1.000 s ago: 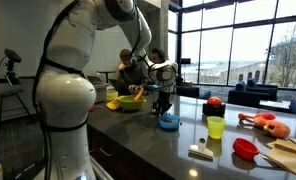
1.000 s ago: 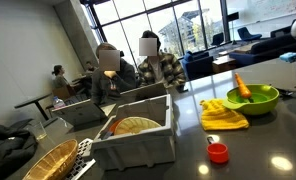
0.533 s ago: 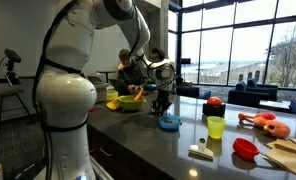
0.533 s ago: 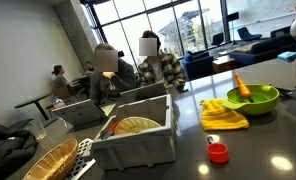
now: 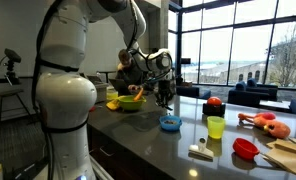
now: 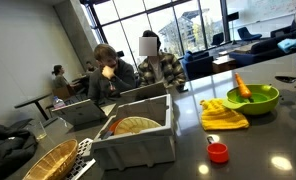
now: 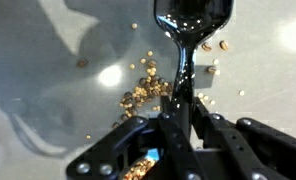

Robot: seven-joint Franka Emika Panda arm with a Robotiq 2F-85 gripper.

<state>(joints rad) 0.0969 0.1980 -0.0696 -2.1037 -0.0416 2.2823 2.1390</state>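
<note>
In the wrist view the jaws stand narrow, clamped on the slim handle of a black spoon [image 7: 182, 65], whose glossy bowl points away from the wrist towards the top of the picture. Under the spoon lies the dark, shiny counter [image 7: 48, 60], strewn with small golden and brown bits [image 7: 148, 85] that gather close around the handle and thin out near the spoon's bowl; what the bits are cannot be told. In an exterior view the white arm [image 5: 63, 60] reaches over the counter with its wrist hanging in the air, above and slightly behind a blue bowl [image 5: 170, 123] and clear of it. A green bowl [image 5: 129, 102] with something orange in it stands near on one side. Further along the counter are a yellow-green cup [image 5: 216, 127], a red bowl [image 5: 245, 148] and a small white thing like a bag clip [image 5: 200, 151], all well apart from the jaws.
</note>
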